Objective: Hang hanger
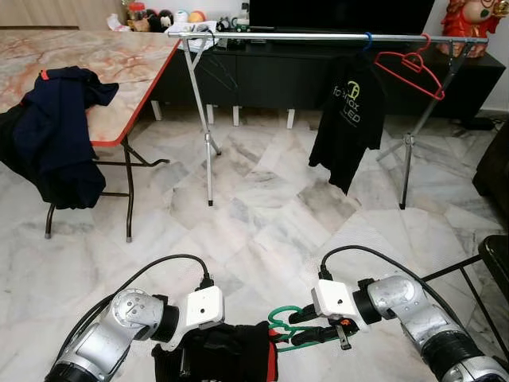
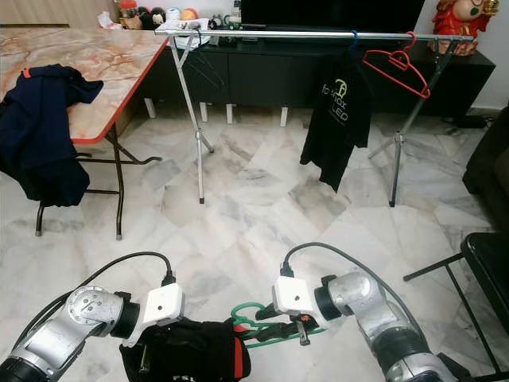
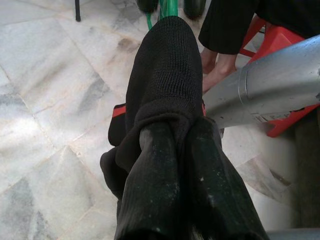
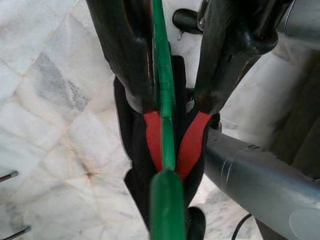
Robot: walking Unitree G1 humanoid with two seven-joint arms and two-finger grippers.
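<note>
Marble floor (image 1: 262, 215), green hanger (image 4: 162, 95) between right gripper (image 4: 170, 107) fingers (clamped)

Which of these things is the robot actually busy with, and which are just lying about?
In use:
green hanger, held by the right gripper
black garment on it, gripped by the left gripper
clothes rail, where it would hang

Lying about:
red hanger
hung black T-shirt
dark jacket on the marble table

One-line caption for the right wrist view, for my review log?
Right gripper shut on a green hanger, its fingers either side, with a black garment beyond, above marble floor.
</note>
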